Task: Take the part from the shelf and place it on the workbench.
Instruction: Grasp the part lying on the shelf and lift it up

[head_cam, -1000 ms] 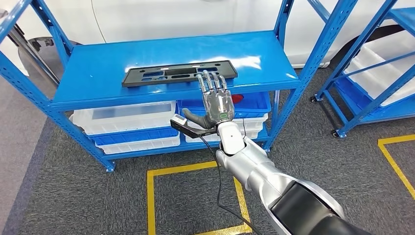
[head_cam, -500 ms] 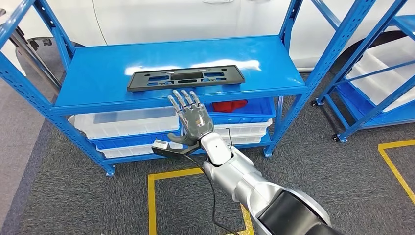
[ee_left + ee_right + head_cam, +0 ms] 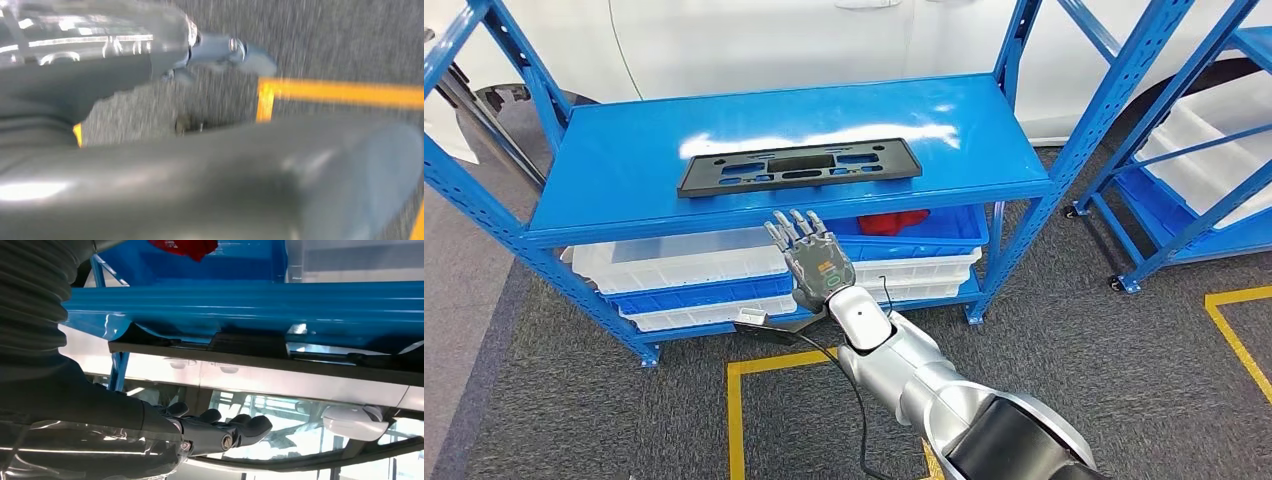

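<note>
1. Now, comparing with a second ago, we see our right hand (image 3: pixel 816 262) lower and further left: then its fingertips lay at the right end of the black part (image 3: pixel 798 167); at present they sit below the front edge of the top shelf (image 3: pixel 614 150), clear of the part.
2. Its fingers are straight and apart, holding nothing. From the right wrist view the same hand (image 3: pixel 215 432) is flat and extended beside the shelf edge.
3. We judge that the grasp is not yet made; the hand seems to have backed off for another approach, so the task sits near its beginning, with the part lying flat on the top shelf toward its front.
4. Our left hand (image 3: pixel 225 50) hangs over the grey carpet; the picture is blurred, and we cannot tell whether its fingers are wide or curled.
5. Going left to right on the level below: a clear lidded bin (image 3: pixel 664 260) rests on a blue tray (image 3: pixel 694 289); we cannot make out any contents.
6. Further right, a blue tray (image 3: pixel 944 228) holds a red item (image 3: pixel 896 219), stacked on a white bin (image 3: pixel 924 270).
7. At the far right, a second rack (image 3: pixel 1184 150) carries a large white tray (image 3: pixel 1224 130); we cannot see anything in it.
</note>
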